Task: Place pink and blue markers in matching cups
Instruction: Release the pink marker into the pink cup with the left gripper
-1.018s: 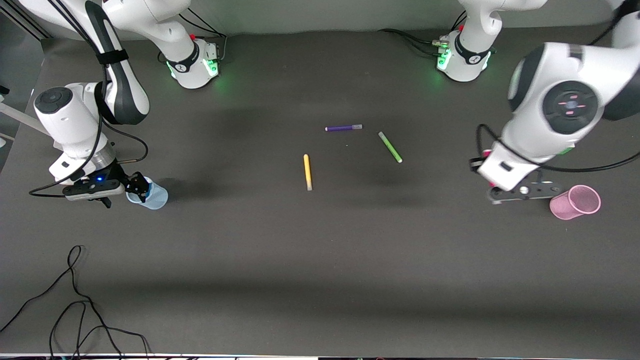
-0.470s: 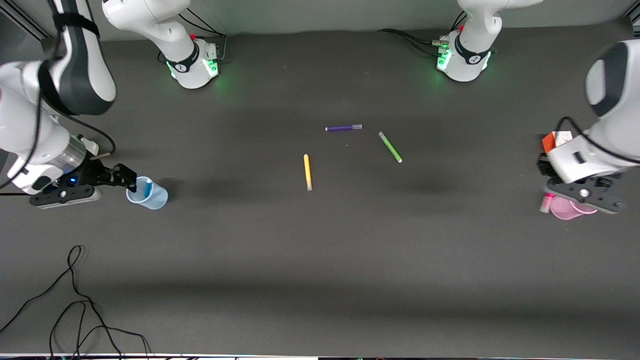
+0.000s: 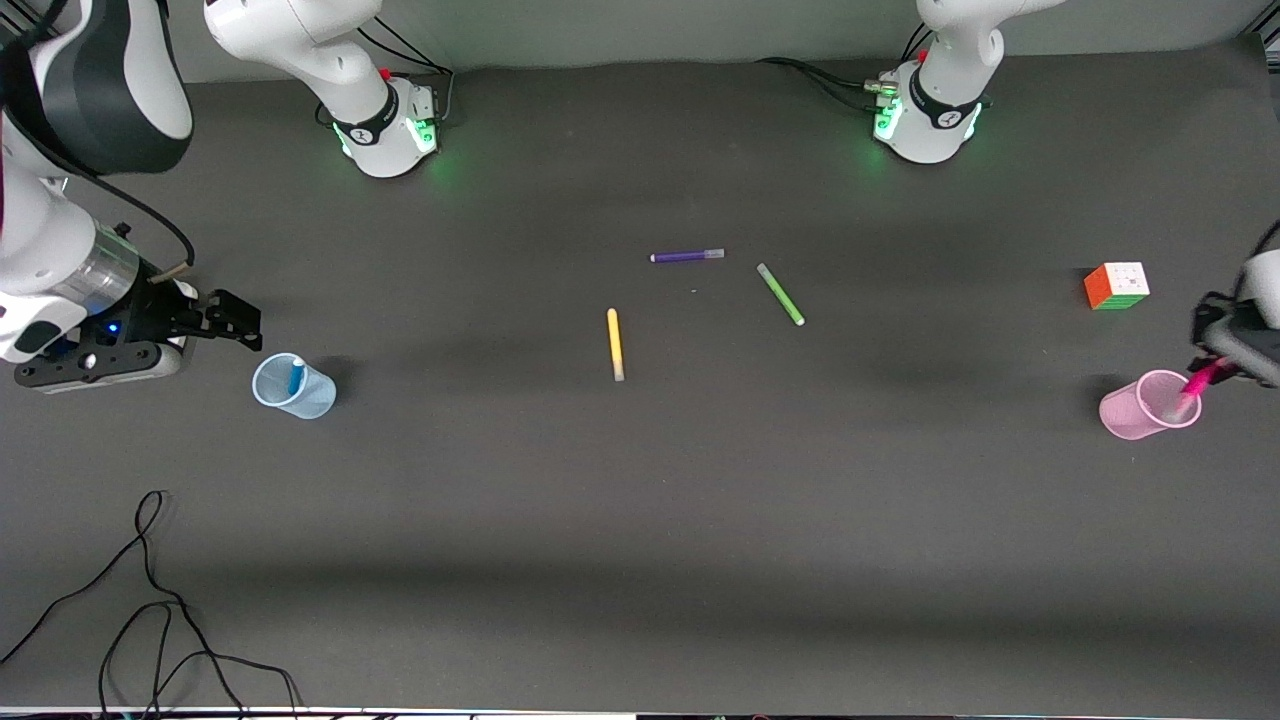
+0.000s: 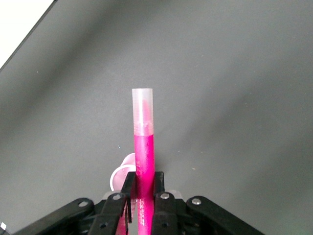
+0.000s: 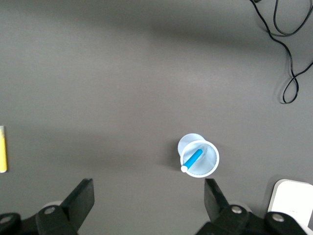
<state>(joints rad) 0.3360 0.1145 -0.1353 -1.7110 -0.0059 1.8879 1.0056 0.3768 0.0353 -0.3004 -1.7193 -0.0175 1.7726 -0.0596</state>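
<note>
The pale blue cup [image 3: 294, 388] stands upright near the right arm's end of the table with the sky-blue marker [image 3: 296, 376] leaning inside it. My right gripper [image 3: 232, 325] is open and empty, beside the cup and clear of it. The right wrist view shows the blue cup [image 5: 201, 161] and the blue marker [image 5: 192, 160] between and past my open fingers [image 5: 84, 197]. My left gripper [image 3: 1215, 372] is shut on the pink marker [image 3: 1196, 385], whose pale cap end is high above the pale pink cup [image 3: 1135, 412]. The left wrist view shows the pink marker [image 4: 144, 152] clamped and the pink cup [image 4: 120, 174] below.
A purple marker [image 3: 687, 256], a green marker [image 3: 780, 294] and a yellow marker [image 3: 615, 344] lie mid-table. A colour cube [image 3: 1117, 286] sits farther from the front camera than the pink cup. A black cable [image 3: 150, 600] loops on the table nearer to the front camera than the blue cup.
My right gripper drew away from the blue cup, leaving the blue marker in it. My left gripper moved toward its end of the table and brought the pink marker high above the pink cup.
</note>
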